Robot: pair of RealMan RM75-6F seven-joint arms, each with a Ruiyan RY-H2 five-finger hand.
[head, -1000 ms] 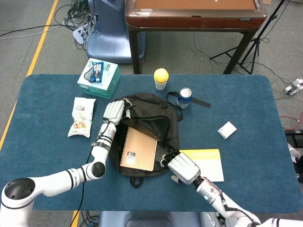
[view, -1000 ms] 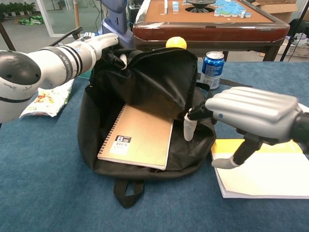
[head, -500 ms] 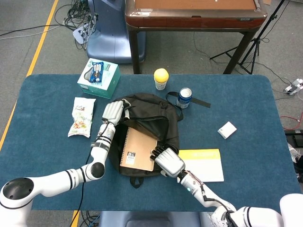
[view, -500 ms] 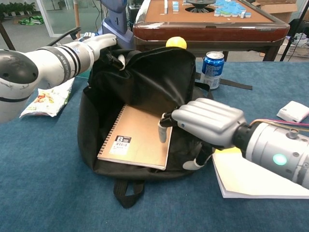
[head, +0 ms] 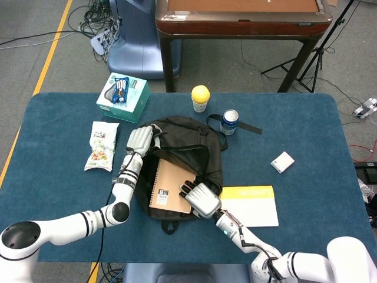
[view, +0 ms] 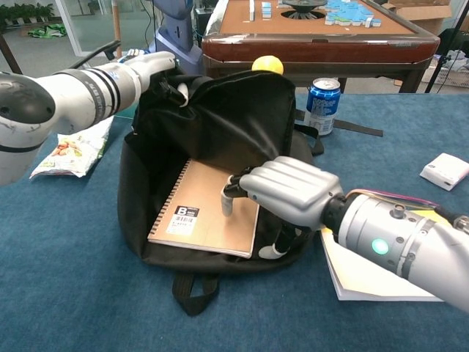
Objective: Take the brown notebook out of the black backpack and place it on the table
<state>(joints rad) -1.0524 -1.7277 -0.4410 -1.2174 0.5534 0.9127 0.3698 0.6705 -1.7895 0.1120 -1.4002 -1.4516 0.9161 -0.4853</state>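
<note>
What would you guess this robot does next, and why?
Probably the right hand closes on the notebook's near edge. Its fingers are spread above the cover, not yet gripping, while the left hand holds the backpack open.

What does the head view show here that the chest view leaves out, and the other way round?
Only the head view shows all of the green tissue box at the table's far left and the whole blue table. Only the chest view shows the puzzle pieces on the brown table behind. Both share the black backpack held open at its top by the left hand, the brown notebook inside it with the right hand over its right edge, the blue can, the snack bag and the yellow-edged pad.
</note>
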